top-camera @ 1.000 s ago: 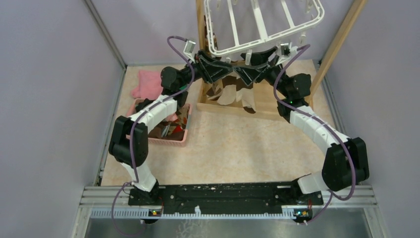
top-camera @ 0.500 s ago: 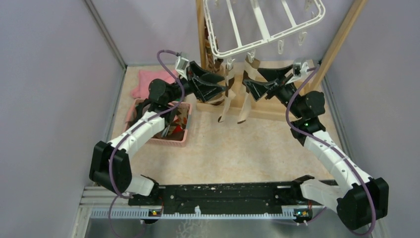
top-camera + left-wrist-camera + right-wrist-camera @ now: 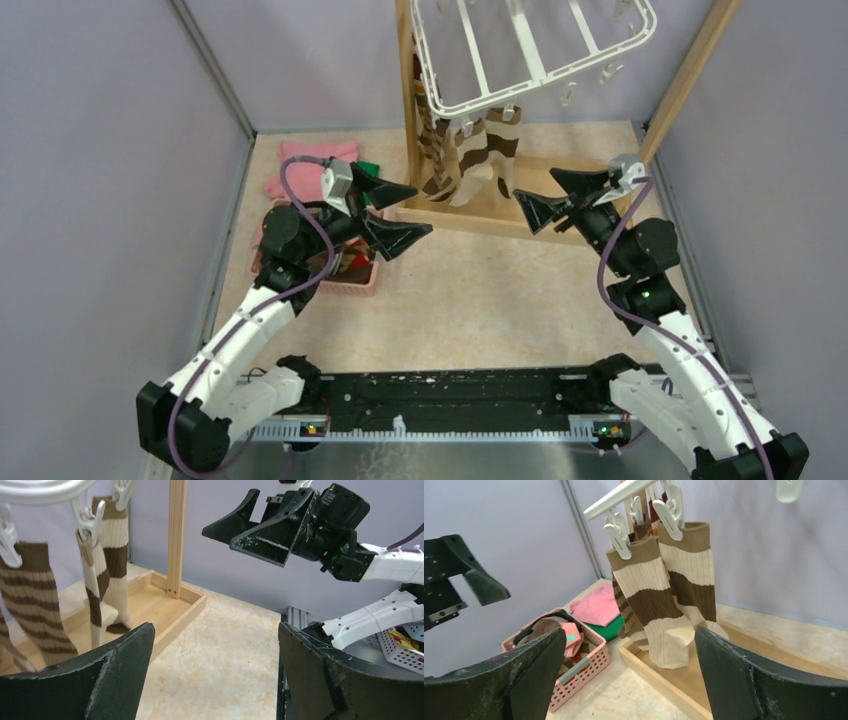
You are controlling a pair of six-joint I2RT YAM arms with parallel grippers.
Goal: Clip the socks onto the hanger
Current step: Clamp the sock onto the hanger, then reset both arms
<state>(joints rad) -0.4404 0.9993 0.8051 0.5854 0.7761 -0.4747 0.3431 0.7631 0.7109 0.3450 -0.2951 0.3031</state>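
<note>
Socks (image 3: 487, 150) hang cuff-up from clips on the near edge of the hanger (image 3: 530, 50) in the top view, ahead of both claws and between them. The left gripper (image 3: 393, 213) and the right gripper (image 3: 557, 198) both stand wide open and hold nothing. The pink basket (image 3: 352, 283) lies just beside and below the left claw, well apart from the right one, so the left arm is probably the nearer one for a next sock.

From the left wrist, the hung pair is ahead and to the left, its long axis vertical.

From the right wrist, the pair is straight ahead, above the open fingers. The basket contents are bunched, so their axis cannot be told.
</note>
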